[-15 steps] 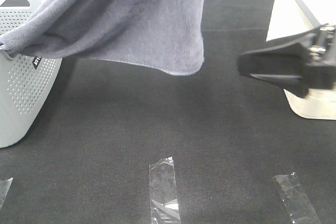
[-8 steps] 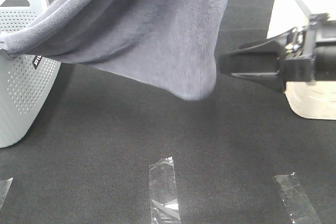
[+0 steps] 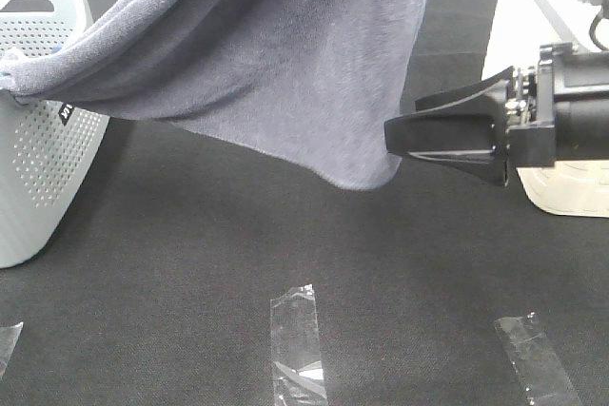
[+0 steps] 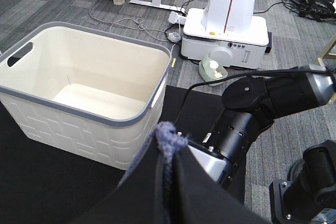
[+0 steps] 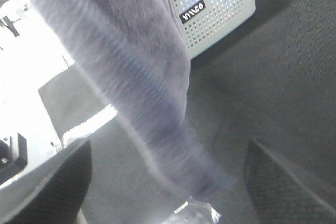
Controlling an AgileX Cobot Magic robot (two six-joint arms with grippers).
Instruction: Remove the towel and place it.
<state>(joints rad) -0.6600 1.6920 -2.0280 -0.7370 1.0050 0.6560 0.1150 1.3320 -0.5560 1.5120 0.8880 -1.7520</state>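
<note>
Towel hangs over black mat, left gripper clamping it, right gripper wide.

The right pincer is matte black — two wedge-shaped fingers — with silvery screws on the boxy black mount behind it.

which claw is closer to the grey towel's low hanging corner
Right. The right claw stands open just beside the low corner of the slate grey-blue terry towel; the left claw pinches its raised end, higher up.
</note>
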